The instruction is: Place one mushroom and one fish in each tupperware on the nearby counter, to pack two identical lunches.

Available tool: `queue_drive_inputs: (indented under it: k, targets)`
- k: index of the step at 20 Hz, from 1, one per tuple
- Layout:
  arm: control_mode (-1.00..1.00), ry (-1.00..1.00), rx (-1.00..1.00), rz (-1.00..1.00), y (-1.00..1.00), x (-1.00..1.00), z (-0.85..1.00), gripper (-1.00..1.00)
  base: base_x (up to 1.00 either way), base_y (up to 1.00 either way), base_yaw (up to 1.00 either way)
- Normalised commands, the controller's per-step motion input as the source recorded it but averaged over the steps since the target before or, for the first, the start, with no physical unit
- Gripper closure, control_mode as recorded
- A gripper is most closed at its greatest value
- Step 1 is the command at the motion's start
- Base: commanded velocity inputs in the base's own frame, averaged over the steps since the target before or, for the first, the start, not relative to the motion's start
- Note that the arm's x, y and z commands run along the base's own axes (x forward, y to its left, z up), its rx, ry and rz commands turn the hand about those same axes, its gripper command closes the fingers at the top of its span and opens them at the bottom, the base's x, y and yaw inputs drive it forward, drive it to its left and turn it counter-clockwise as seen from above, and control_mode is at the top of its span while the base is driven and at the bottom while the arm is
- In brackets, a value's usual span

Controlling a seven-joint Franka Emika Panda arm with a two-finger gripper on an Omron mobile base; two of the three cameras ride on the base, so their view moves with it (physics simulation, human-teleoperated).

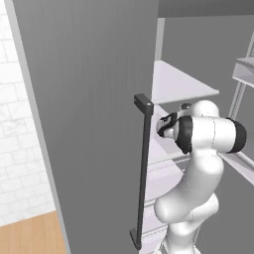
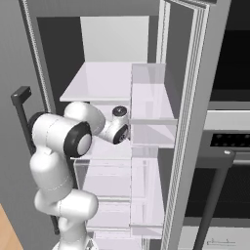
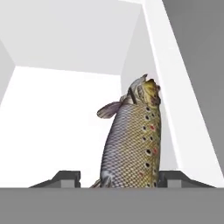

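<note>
Arm reaches into an open grey fridge (image 2: 146, 44); its tall door (image 1: 89, 124) stands swung out on the left of the left base view, with a dark vertical handle (image 1: 143, 168) along its edge. Inside, pale shelves (image 2: 102, 80) are stacked one above another, with clear bins in the right-hand door (image 2: 151, 105). The wrist is level with a middle shelf, the hand pointing inward toward the back of the compartment. In the hand view a fish (image 3: 131, 144), brown and silver-scaled with dark and red spots, lies on a white shelf floor (image 3: 52, 131), head pointing away from the camera toward the back wall, close to the right side wall (image 3: 175, 100) of the compartment. The pincer (image 3: 117, 177) sits at the tail end of the fish: one dark fingertip (image 3: 65, 177) shows well to the left of the body, the other (image 3: 173, 176) just to its right, so the fish lies between them. The jaws are partway apart with a clear gap on the left side; contact on the right looks close, but the low angle leaves it uncertain, and no firm hold can be confirmed. To the right of the fridge, a dark oven front (image 2: 229, 146) with a bar handle (image 2: 215, 195) shows in the right base view.
</note>
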Motion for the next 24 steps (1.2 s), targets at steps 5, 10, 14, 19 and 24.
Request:
queue_drive_inputs:
  k: [5,10,14,19,24]
  targets:
    - [-1.0,0.0,0.02,0.0,0.51,-1.0,-0.3,1.0,0.0,0.0,0.0]
    - [-1.0,0.0,0.03,0.0,0.39,-1.0,0.08,1.0,0.0,0.0,0.0]
    - [-1.0,0.01,-0.01,0.0,0.16,-1.0,0.48,1.0,0.0,0.0,0.0]
    - [-1.0,0.16,0.0,0.0,0.0,-0.97,0.84,1.0,0.0,0.0,0.0]
    - [-1.0,0.18,0.0,0.0,0.01,-0.93,1.0,1.0,0.0,0.0,0.0]
